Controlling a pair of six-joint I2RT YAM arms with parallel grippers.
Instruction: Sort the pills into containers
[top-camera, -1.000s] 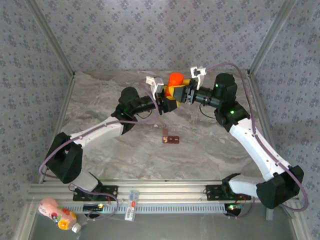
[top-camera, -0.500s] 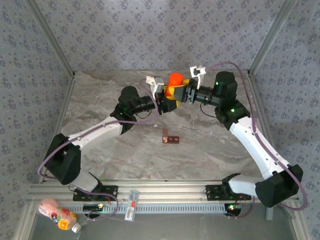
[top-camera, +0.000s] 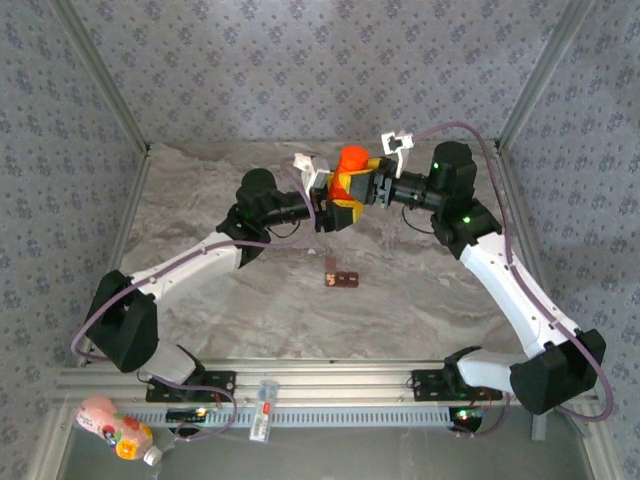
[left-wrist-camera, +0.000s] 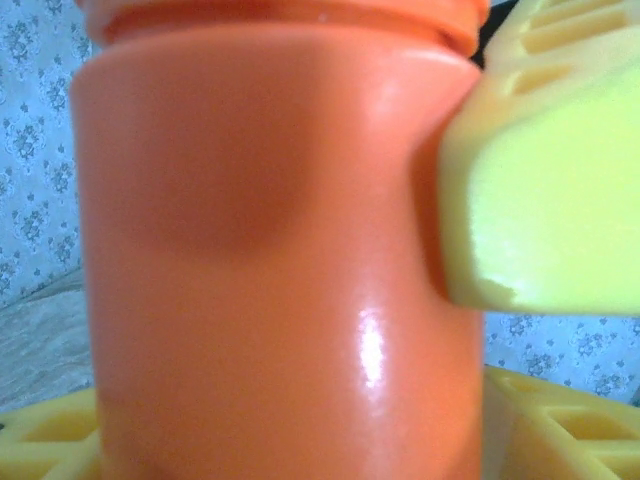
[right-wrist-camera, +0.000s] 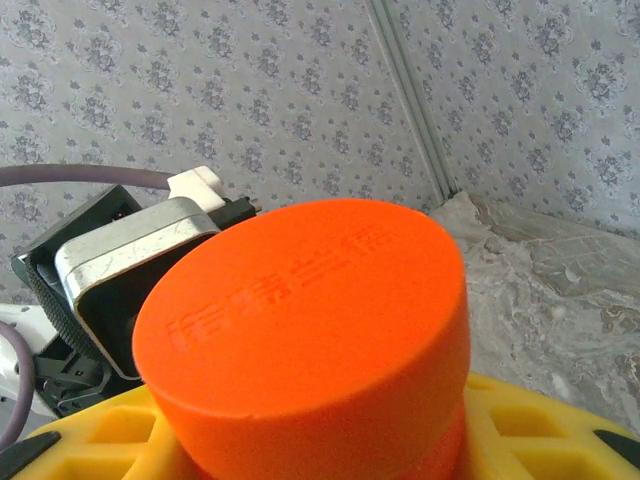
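An orange bottle (top-camera: 350, 160) with an orange cap hangs above the far middle of the table, between both grippers. My right gripper (top-camera: 359, 181) comes from the right and is shut on the orange bottle (right-wrist-camera: 300, 320) just under its cap, yellow fingers (right-wrist-camera: 560, 430) on either side. My left gripper (top-camera: 338, 198) reaches from the left. Its yellow fingers (left-wrist-camera: 560, 425) flank the body of the orange bottle (left-wrist-camera: 270, 250), and I cannot tell whether they press on it. The containers (top-camera: 340, 278), a small dark reddish-brown strip, lie on the marble table (top-camera: 230, 310) nearer to me. The pills are out of view.
Patterned walls close in the table at the back and sides, with metal posts (top-camera: 105, 90) in the corners. A pink bottle (top-camera: 112, 427) and a small clear item (top-camera: 262, 410) lie by the front rail, below the arm bases.
My left arm has moved only very slightly. The orange bottle and the right gripper stay in place.
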